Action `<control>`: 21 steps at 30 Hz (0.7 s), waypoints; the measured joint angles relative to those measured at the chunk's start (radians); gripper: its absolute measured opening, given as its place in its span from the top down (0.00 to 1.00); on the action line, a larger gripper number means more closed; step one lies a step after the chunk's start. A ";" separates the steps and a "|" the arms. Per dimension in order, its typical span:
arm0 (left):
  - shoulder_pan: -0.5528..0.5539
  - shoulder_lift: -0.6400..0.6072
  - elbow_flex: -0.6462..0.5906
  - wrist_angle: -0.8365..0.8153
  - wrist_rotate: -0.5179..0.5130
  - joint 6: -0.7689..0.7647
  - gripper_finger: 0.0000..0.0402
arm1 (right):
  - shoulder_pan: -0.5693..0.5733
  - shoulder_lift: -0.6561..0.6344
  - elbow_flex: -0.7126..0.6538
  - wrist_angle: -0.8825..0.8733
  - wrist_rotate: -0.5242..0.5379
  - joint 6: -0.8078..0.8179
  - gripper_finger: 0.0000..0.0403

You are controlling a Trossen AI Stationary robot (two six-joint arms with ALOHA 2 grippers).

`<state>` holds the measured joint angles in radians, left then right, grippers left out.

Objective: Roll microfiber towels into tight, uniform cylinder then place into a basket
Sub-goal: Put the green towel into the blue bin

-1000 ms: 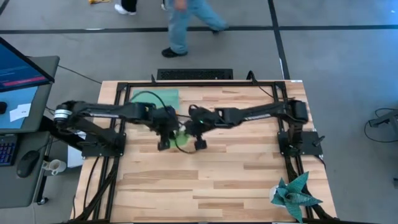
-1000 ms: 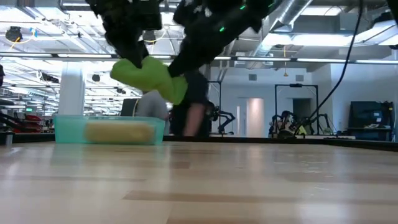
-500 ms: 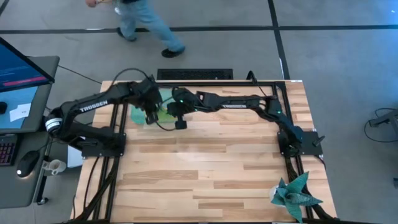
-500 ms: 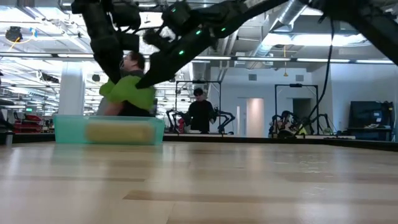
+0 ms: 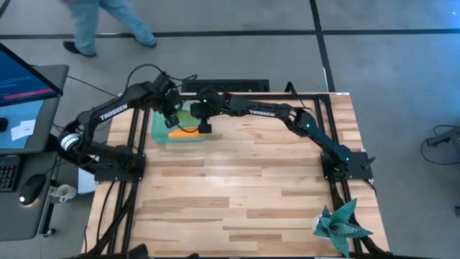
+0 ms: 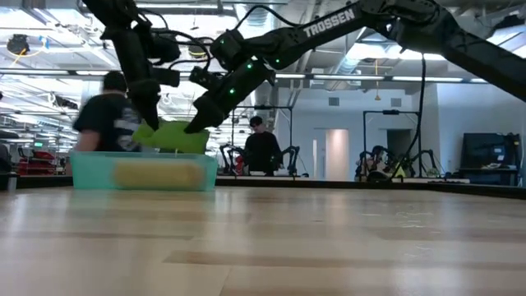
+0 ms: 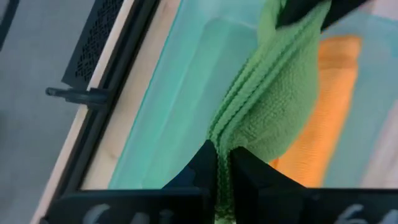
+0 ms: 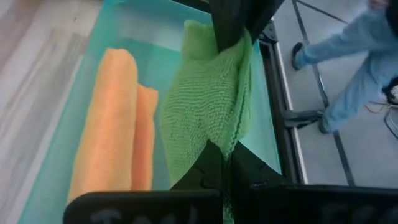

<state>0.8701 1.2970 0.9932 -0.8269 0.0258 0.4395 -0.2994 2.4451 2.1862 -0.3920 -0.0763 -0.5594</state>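
Observation:
The lime green towel (image 6: 174, 137), rolled loosely, hangs between my two grippers over the mint-green basket (image 6: 82, 171) at the table's far left. My left gripper (image 6: 148, 123) is shut on one end, my right gripper (image 6: 197, 125) on the other. The orange towel (image 8: 115, 140) lies rolled in the basket along its near wall. From above, both grippers (image 5: 171, 115) (image 5: 204, 124) stand over the basket (image 5: 159, 133), and the orange towel (image 5: 184, 131) shows between them. The green towel also shows in the left wrist view (image 7: 280, 112). My left gripper pinches the green roll's left end (image 7: 225, 149) between its two fingers, coming from above and pointing down. Several layers show at the fingers. My right gripper pinches the roll's other end (image 8: 214, 134) the same way, slanting down from the right. The roll sags between them at the basket's rim height.
A dark teal spiky plant stands at the table's near right corner. A black frame (image 5: 230, 97) runs along the far edge just behind the basket. A person (image 5: 108, 18) walks on the floor beyond the far edge. Bare wood spans the table's middle and near side.
Both grippers have carried the green towel from the table's middle toward the far left, over the basket. The towel has stayed held between them.

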 joint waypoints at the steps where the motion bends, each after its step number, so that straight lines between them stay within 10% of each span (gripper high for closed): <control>1: 0.003 0.014 0.000 0.008 0.000 0.019 0.98 | -0.004 0.000 0.001 0.001 -0.001 0.000 0.96; 21: 0.033 0.172 0.002 0.021 -0.051 0.075 0.98 | -0.004 0.045 0.001 -0.038 0.030 0.093 0.96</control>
<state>0.9031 1.4693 0.9947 -0.8056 -0.0247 0.5146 -0.3039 2.4901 2.1877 -0.4296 -0.0459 -0.4667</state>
